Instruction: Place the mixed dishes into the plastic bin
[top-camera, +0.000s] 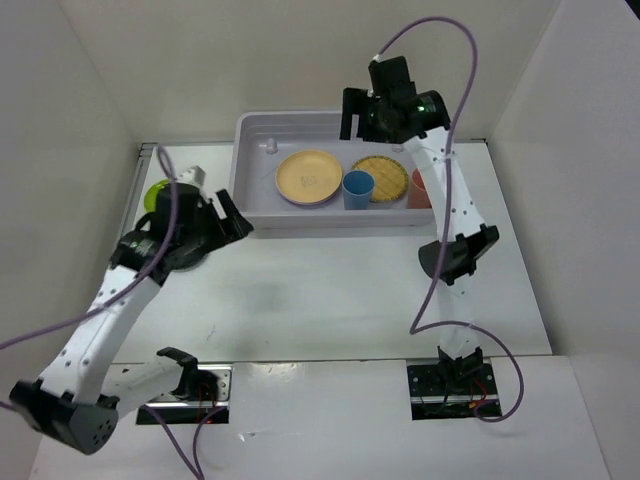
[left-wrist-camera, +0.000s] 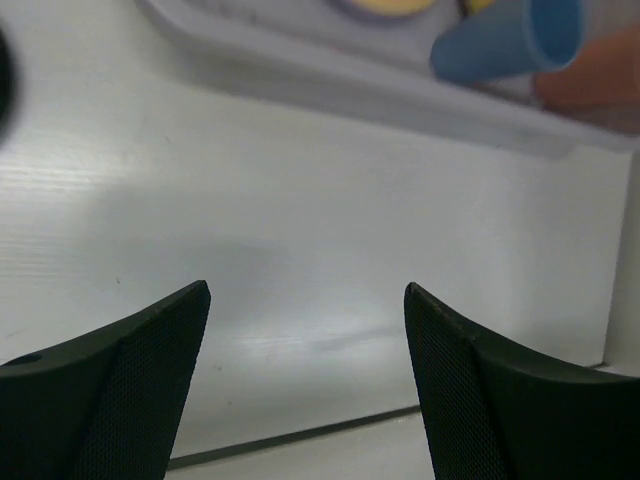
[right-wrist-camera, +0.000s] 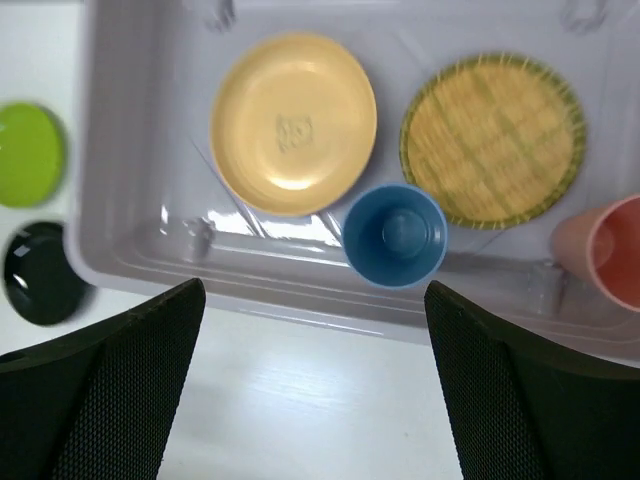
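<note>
One blue cup (right-wrist-camera: 394, 234) below right gripper (right-wrist-camera: 313, 288)

Pale lavender-grey bin (right-wrist-camera: 130, 150); yellow plate (right-wrist-camera: 293, 122); tan woven plate (right-wrist-camera: 492, 137), green-edged; blue cup (right-wrist-camera: 394, 235); salmon cup (right-wrist-camera: 605, 250); lime plate (right-wrist-camera: 28, 153); black plate (right-wrist-camera: 40, 272).

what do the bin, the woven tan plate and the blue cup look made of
Large rectangular pale grey bin: probably translucent plastic, glossy, with glare streaks on its floor. Round tan woven plate: matte basket-weave pattern, maybe bamboo or an imitation. Blue cup: smooth, even colour, likely plastic.
</note>
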